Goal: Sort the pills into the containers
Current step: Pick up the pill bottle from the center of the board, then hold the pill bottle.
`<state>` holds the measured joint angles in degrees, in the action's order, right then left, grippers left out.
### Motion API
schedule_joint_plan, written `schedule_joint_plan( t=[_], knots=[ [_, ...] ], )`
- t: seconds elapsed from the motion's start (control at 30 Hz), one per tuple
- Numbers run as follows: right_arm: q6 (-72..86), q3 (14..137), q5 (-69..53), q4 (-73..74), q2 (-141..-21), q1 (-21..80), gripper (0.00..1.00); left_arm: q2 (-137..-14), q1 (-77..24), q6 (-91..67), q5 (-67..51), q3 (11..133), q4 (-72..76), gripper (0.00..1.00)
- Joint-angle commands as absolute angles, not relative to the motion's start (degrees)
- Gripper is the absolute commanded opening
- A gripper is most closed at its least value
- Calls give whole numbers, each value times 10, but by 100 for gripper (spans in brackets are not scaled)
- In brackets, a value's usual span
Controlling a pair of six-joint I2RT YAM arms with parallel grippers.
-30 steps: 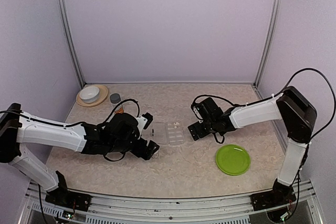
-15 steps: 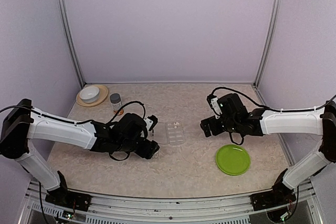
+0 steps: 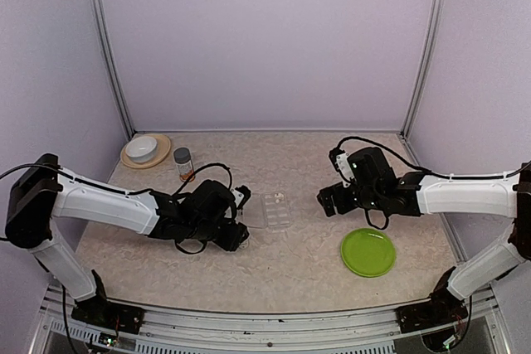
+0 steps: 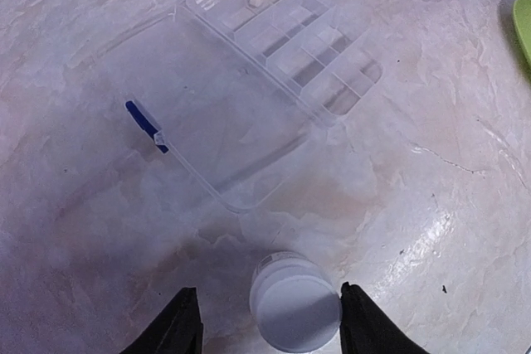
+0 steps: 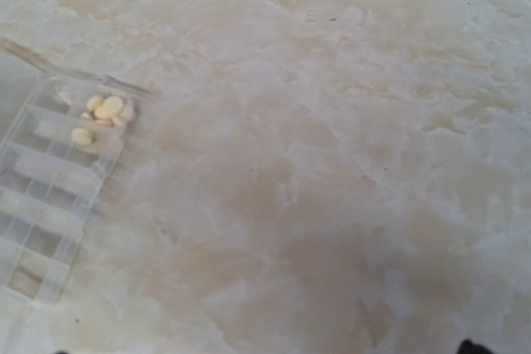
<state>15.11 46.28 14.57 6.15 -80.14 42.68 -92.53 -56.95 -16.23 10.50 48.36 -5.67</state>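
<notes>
Enclosure with lavender walls, aluminium corner posts, mottled beige counter [image 3: 290,267]. Top view: clear compartment box [image 3: 271,210] lies flat near the counter's centre, with the pills [image 3: 279,197] as pale specks in its far end. Left arm [image 3: 108,205] reaches in low from the left, its wrist just left of the box; left jaws are masked by the wrist here. Right arm [image 3: 460,195] stretches in from the right, its head well apart from the box, above a green plate [image 3: 367,252]. At the far left corner sit a grey-capped bottle [image 3: 182,163] and a white bowl [image 3: 141,147] on a tan saucer [image 3: 165,152]. Left wrist view: the box is open, the lid flat towards the camera with a blue latch [image 4: 145,126] and the compartment tray beyond it; the pills sit in the farthest compartments. A small white bottle [image 4: 294,303] stands upright on the counter near the lid's edge, between the two black fingertips [image 4: 178,327]. Left jaws stand apart around the bottle: the right-hand tip is at its side, and a gap shows on the other side. Right wrist view: mostly bare counter, with the tray at the left edge holding a cluster of pills in its end compartment and one in the next. Only a dark fingertip [image 5: 471,346] shows at the bottom edge; right jaws are spread wide, with nothing between them.
</notes>
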Motion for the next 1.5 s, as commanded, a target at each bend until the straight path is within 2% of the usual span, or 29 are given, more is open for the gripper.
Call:
schedule_joint_plan(
  t=[0.0,0.23,0.37,0.73,0.97,1.13,1.33,1.47],
  knots=[
    [154,455,135,59,-793,425,100,-938,-566,-160,89,504,-56,50],
    [148,446,116,42,-792,425,100,-931,-564,-157,73,500,-47,23],
    [136,429,66,11,-778,425,100,-911,-565,-153,58,500,-46,18],
    [127,344,-241,-183,-705,425,100,-793,-586,-98,-54,485,13,17],
    [225,278,-486,-438,-728,426,98,-721,-602,-52,-163,462,68,16],
    [273,267,-532,-562,-755,446,96,-688,-607,-45,-224,453,119,16],
    [301,298,-543,-618,-796,481,95,-690,-630,-29,-245,455,162,16],
    [310,311,-546,-656,-819,504,90,-690,-636,-20,-240,445,204,16]
  ],
)
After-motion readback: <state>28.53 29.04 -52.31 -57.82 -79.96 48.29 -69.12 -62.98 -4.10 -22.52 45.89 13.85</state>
